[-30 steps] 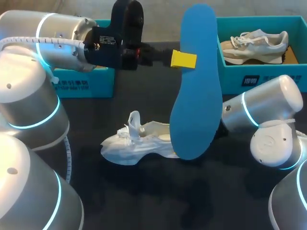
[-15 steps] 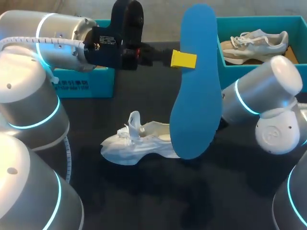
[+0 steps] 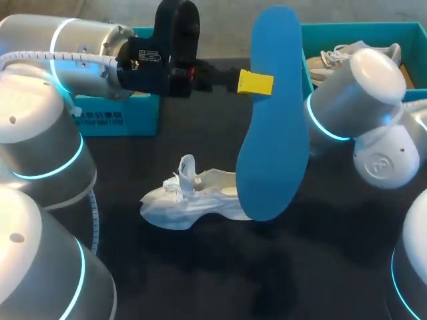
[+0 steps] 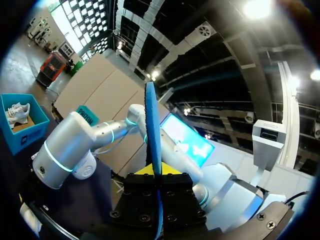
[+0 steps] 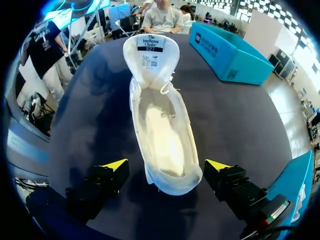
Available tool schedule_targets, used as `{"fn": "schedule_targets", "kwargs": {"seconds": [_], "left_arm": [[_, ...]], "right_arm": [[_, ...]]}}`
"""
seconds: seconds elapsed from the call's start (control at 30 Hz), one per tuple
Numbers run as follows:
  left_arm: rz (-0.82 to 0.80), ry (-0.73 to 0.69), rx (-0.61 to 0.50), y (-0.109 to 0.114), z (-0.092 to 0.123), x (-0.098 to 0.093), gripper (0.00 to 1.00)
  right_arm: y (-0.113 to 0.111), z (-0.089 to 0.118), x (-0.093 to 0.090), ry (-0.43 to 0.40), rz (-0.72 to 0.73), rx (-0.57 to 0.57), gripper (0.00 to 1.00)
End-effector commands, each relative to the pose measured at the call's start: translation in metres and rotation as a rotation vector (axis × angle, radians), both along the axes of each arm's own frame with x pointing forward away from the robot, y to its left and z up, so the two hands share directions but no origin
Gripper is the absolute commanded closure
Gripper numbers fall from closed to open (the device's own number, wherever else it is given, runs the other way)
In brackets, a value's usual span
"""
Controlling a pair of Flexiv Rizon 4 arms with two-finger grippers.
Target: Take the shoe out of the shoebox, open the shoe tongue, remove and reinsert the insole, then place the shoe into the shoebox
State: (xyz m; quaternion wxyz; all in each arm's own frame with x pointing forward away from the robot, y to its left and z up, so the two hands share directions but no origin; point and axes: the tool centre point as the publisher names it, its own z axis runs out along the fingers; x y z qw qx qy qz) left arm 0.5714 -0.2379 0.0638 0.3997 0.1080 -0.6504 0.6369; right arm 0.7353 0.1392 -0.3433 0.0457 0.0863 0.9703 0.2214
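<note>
Two views fill each other's gaps. Head view: left tool (image 3: 255,82) clamped on blue insole (image 3: 273,140), which is held upright above the bench (image 3: 200,280). The right tool is hidden there behind the insole and right arm (image 3: 353,100).

Right wrist view: right tool (image 5: 166,167) is wide open, fingers either side of the white shoe (image 5: 160,130) at the heel, not touching it. Tongue (image 5: 150,50) folded back, footbed open to view. Left wrist view: insole edge-on, pinched betw. the fingers. Shoe lies on the bench near mid, just under the insole's lower end.

Containers: teal shoebox (image 3: 347,27) far right holds a beige shoe (image 3: 333,57), partly covered by the right arm. Second teal box (image 3: 120,113) far left, contents hidden by left arm (image 3: 73,47).

Vs 1 s ago: right arm's elbow has swung up and back over the shoebox. Insole, shoe and left arm unchanged.
</note>
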Motion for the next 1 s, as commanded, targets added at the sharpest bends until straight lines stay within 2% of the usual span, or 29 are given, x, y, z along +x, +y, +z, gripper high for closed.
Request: {"fn": "schedule_targets", "kwargs": {"seconds": [0.03,0.57,1.0], "left_arm": [[0.001,0.0,0.0,-0.0002,-0.0006,-0.0006,1.0],[0.001,0.0,0.0,-0.0002,-0.0006,-0.0006,1.0],[0.001,0.0,0.0,-0.0002,-0.0006,-0.0006,1.0]], "right_arm": [[0.0044,0.0118,-0.0012,0.038,-0.006,-0.229,0.0],[0.0085,0.0209,-0.0002,0.005,0.02,-0.35,0.0],[0.0069,0.0173,0.0025,0.029,0.026,-0.349,0.0]]}}
